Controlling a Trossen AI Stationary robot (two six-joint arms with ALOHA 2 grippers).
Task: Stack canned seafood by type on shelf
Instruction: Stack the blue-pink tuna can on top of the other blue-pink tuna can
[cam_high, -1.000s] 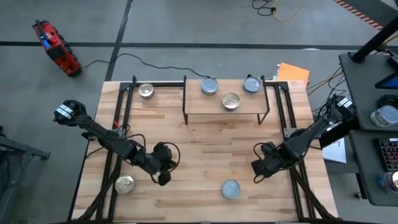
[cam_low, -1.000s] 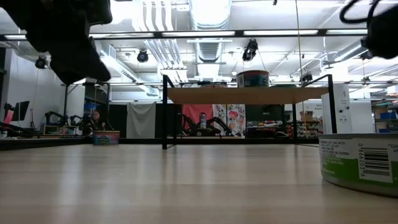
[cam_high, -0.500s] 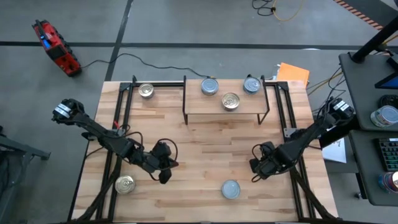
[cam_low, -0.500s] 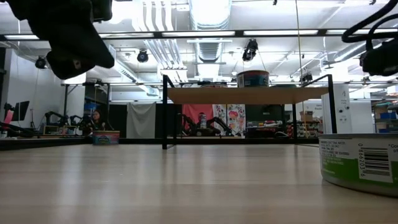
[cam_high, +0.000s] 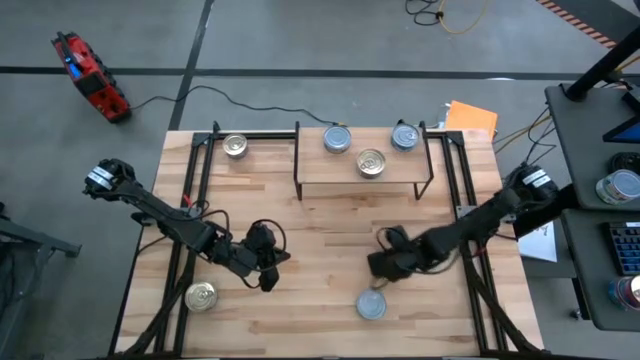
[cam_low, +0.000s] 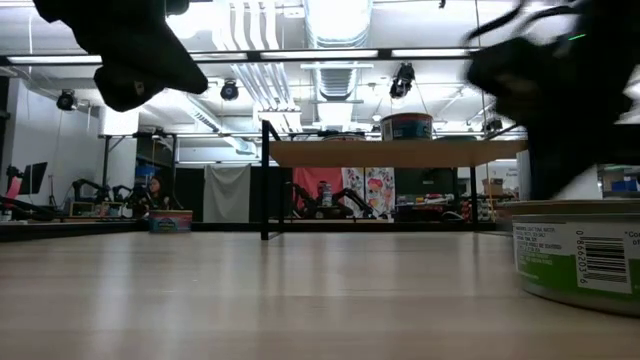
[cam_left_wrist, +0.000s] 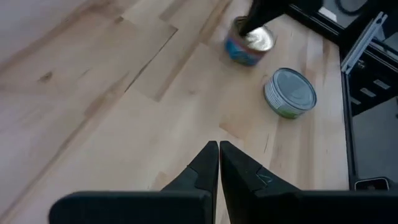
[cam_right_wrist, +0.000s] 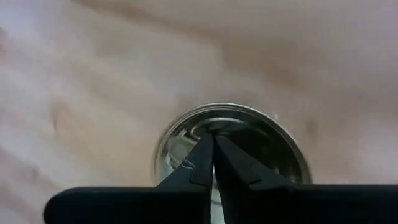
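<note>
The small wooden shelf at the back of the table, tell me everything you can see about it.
The small low shelf with a light wood plank top stands on thin black metal legs at the far middle of the butcher-block table, upright and level. Three short round metal tins rest on it: a pale blue-topped one at the back left, another at the back right, and a shiny silver-gold one nearer the front. No end effector touches it.

Even, bright light from ceiling strip lamps (cam_low: 300, 52) in the room behind — shadows on the tabletop (cam_high: 330, 230) are soft and faint. The right arm (cam_low: 560, 90) smears with motion blur. In the right wrist view the tin (cam_right_wrist: 233, 146) and wood are blurred — soft all over.
</note>
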